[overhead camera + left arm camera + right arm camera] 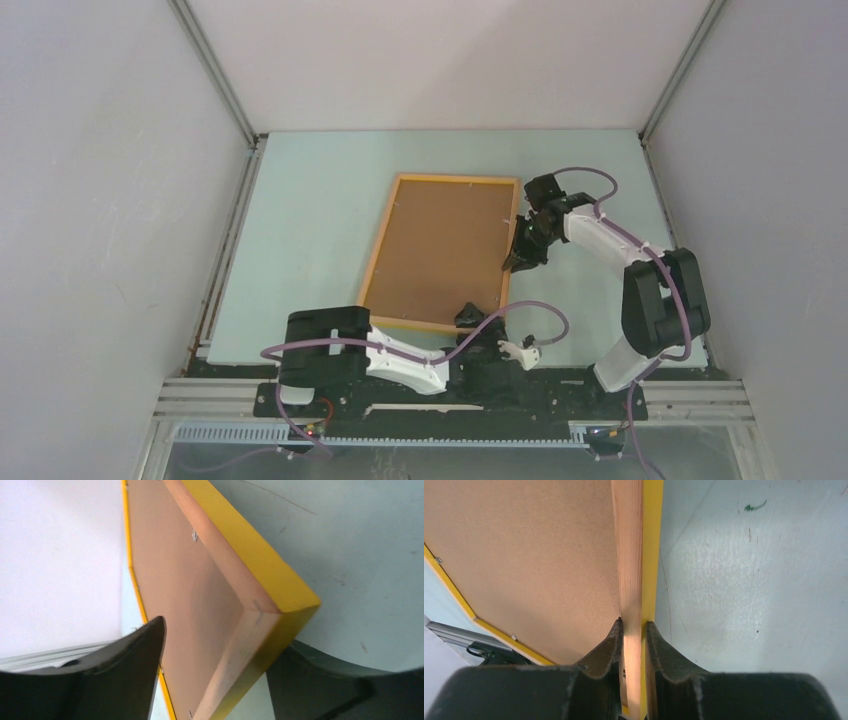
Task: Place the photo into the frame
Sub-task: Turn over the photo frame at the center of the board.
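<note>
The frame (458, 179) is held tilted, its right side raised off the pale table, with its back up. Its yellow-orange rim surrounds the brown backing board (440, 250). The photo is not in view in any frame. My right gripper (520, 262) is shut on the frame's right rim; in the right wrist view the gripper (632, 625) pinches the wooden rim (630, 555) beside the backing board (524, 555). My left gripper (468, 318) is open at the frame's near right corner; in the left wrist view the gripper (227, 635) straddles the yellow corner (260, 565), with its fingers (125, 670) wide apart.
The pale green table (310, 220) is enclosed by white walls on the left, back and right. Aluminium rails (230, 395) run along the near edge by the arm bases, and another rail (228, 250) lines the left side.
</note>
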